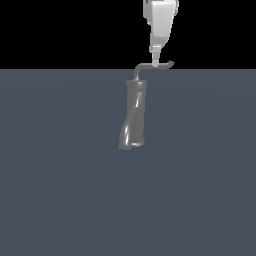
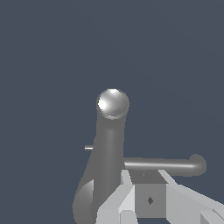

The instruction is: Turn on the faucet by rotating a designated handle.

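Observation:
The faucet (image 1: 134, 117) is a tall, twisted glossy grey column standing upright in the middle of the exterior view. From its dark cap the handle (image 1: 150, 66), a thin L-shaped rod, runs toward the exterior view's right and ends in a short upturned tip. My gripper (image 1: 156, 62) comes straight down from above and its narrow tip rests against the rod, roughly midway along it. In the wrist view the faucet (image 2: 107, 153) is seen from above, and the handle (image 2: 166, 164) lies just past my gripper (image 2: 146, 176). The fingers stand together with no gap, holding nothing.
A flat blue-grey floor (image 1: 60, 190) spreads all around the faucet base. Black background fills the space above the horizon. A small thin peg (image 2: 89, 148) sticks out of the column on the side away from the handle.

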`<act>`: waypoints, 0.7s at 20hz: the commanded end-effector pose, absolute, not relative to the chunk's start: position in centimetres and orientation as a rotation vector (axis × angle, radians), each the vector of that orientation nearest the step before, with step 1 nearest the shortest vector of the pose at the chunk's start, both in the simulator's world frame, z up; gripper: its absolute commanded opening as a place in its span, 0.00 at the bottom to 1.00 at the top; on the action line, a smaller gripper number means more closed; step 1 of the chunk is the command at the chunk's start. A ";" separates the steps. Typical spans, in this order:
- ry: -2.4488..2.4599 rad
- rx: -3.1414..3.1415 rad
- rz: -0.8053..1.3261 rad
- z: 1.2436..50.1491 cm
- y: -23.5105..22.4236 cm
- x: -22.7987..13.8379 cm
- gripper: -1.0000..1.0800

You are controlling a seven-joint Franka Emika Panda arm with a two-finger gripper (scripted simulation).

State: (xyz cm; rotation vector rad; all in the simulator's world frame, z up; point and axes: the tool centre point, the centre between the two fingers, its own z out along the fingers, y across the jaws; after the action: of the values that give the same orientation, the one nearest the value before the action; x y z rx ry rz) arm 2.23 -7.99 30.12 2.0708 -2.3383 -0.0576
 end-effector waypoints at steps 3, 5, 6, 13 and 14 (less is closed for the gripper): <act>-2.383 2.050 -0.006 30.1 -10.4 4.7 0.00; -2.387 2.046 -0.005 30.1 -10.7 5.2 0.00; -2.389 2.043 -0.005 30.1 -10.9 5.4 0.00; -2.401 2.027 -0.002 30.1 -12.1 6.9 0.00; -2.403 2.025 -0.001 30.1 -12.3 7.1 0.00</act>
State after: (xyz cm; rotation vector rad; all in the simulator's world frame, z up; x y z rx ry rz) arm 2.67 -7.92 30.27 2.0384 -2.3026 -0.1509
